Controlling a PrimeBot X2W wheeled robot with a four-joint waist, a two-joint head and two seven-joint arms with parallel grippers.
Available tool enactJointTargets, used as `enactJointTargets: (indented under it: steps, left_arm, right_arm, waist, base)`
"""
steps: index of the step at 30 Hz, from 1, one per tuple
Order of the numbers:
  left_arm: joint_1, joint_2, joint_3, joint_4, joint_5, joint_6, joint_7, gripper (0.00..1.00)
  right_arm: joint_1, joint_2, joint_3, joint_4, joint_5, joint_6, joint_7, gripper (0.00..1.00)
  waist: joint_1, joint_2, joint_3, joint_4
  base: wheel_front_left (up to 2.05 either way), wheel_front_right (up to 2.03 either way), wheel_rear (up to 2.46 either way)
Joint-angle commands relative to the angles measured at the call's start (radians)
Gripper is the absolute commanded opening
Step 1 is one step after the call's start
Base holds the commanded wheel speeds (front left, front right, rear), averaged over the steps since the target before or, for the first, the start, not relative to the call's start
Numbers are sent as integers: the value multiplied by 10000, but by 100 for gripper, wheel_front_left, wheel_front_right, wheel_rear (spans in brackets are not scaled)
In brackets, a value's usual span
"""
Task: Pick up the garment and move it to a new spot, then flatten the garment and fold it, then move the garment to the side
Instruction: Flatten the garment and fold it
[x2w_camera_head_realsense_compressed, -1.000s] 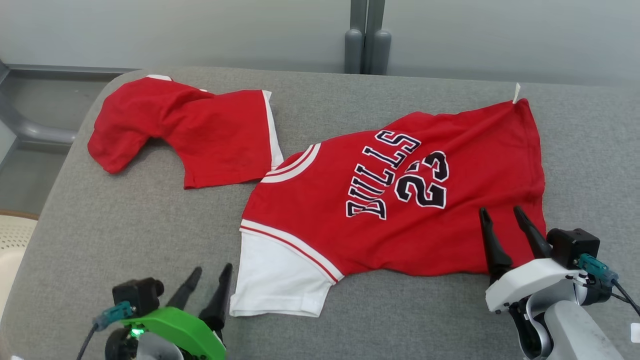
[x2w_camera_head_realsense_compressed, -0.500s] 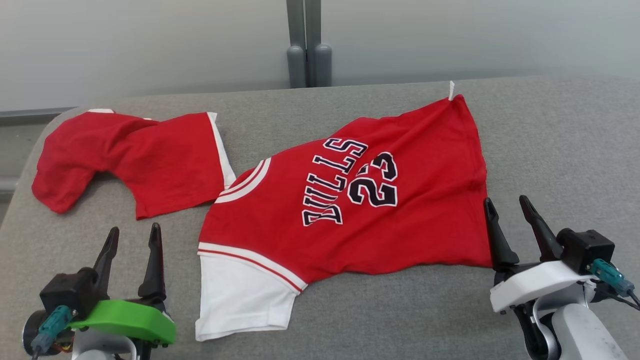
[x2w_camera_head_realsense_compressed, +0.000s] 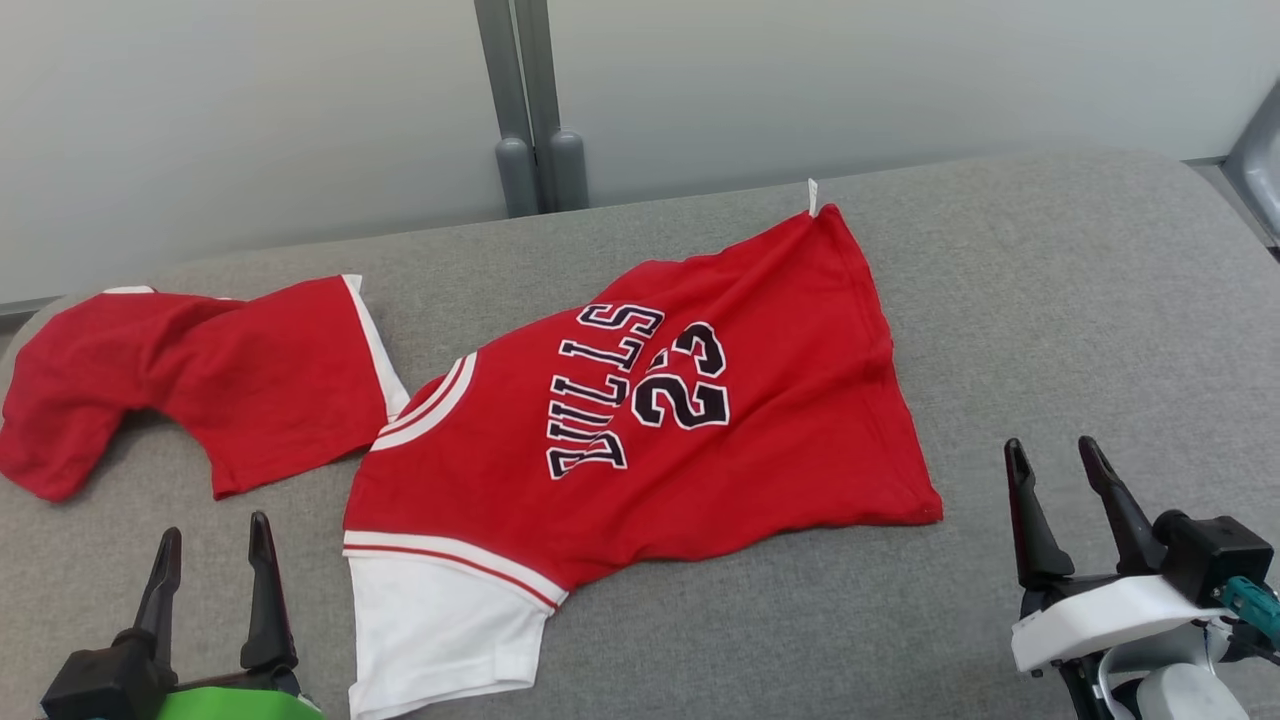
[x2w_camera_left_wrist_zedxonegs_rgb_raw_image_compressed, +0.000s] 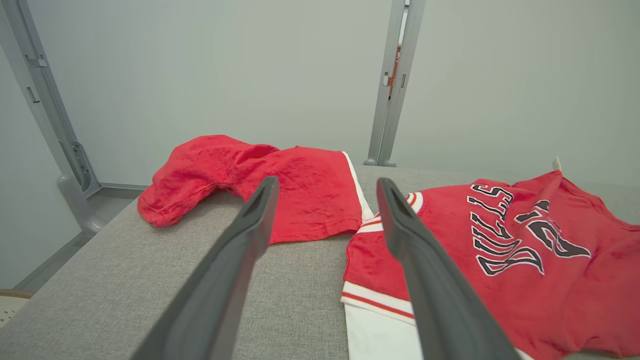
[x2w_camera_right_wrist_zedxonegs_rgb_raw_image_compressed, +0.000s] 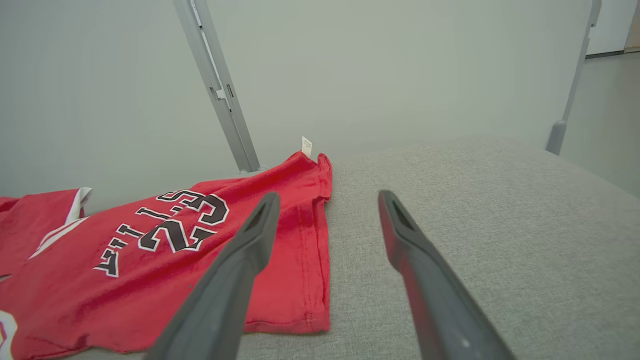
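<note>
Garment: red fabric jersey (x2w_camera_head_realsense_compressed: 760, 440) printed BULLS 23, spread lettering-up and slightly rumpled around the middle of the grey fabric-covered worktop (x2w_camera_head_realsense_compressed: 1080, 300); its white sleeve (x2w_camera_head_realsense_compressed: 430, 630) points to the near edge.
Label: small white tag (x2w_camera_head_realsense_compressed: 812, 195) sticking up at the jersey's far hem corner.
Second cloth: crumpled red garment with white trim (x2w_camera_head_realsense_compressed: 200, 390), left of the jersey, its trim meeting the collar.
Left pincer (x2w_camera_head_realsense_compressed: 215, 530): fingers spread, empty, near the white sleeve.
Right pincer (x2w_camera_head_realsense_compressed: 1052, 446): fingers spread, empty, right of the hem, apart from it.
</note>
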Motion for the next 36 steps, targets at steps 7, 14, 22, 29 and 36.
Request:
enactJointTargets:
  steps: [7,14,22,29,36]
  left_arm:
    - [290,-540,473,168,623,-549,-3,100]
    - [231,-836,701,554,860,-933,-2,100]
    - [131,-1006,894,744,1047,-1167,-4,100]
    - [170,-1208,775,1191,548,-1363,742,100]
    - [-128,-1052,434,950,-32,-1573,2616,100]
  right_arm:
    - [-15,-7,-77,-160,-127,5,-27,100]
    - [9,-42,-45,-78,-118,5,-27,100]
    - [25,-79,-52,9,-164,5,-27,100]
    - [-374,-350,592,579,-192,5,215,100]
    - [-1192,-376,907,1712,450,5,2074,100]
  waist:
    - [0,-1,-116,-13]
    - [0,-1,-93,79]
    - [0,-1,-80,123]
    - [0,-1,-62,139]
    - [0,-1,246,297]
  base:
    - [0,0,0]
    - [0,0,0]
    - [0,0,0]
    - [0,0,0]
    - [0,0,0]
